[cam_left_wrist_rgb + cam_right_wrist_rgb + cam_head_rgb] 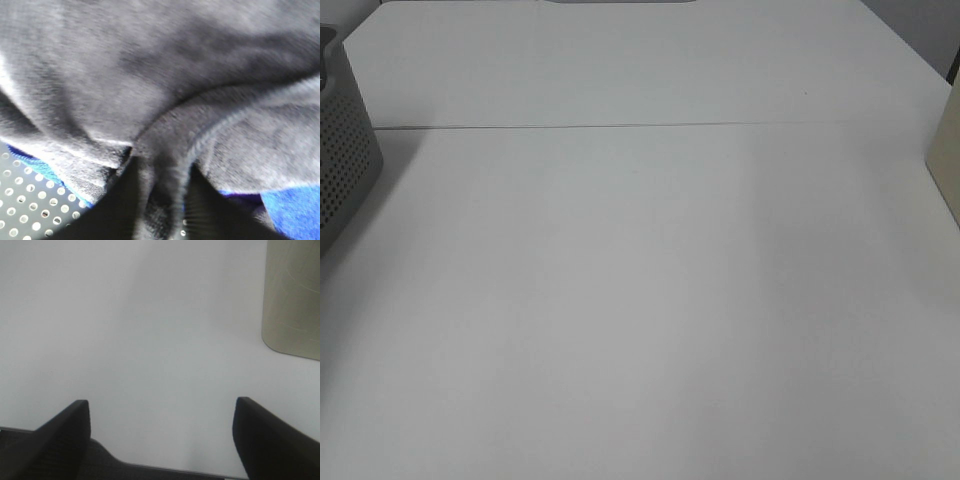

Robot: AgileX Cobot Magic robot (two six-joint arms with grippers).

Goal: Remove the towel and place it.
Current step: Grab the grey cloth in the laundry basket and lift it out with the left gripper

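The dark charcoal-grey fuzzy towel (150, 75) fills the left wrist view and lies bunched in the grey perforated basket (25, 210). My left gripper (160, 170) is shut on a raised fold of the towel, with dark fingers (117, 205) on either side of the fold. My right gripper (162, 432) is open and empty, well above the bare white table (125, 330). In the exterior high view only the basket's wall (342, 160) shows at the left edge; the towel and both grippers are out of that view.
A blue cloth (292, 210) lies under the towel in the basket. A beige container (946, 150) stands at the table's right edge and also shows in the right wrist view (295, 295). A seam (620, 127) runs across the white table.
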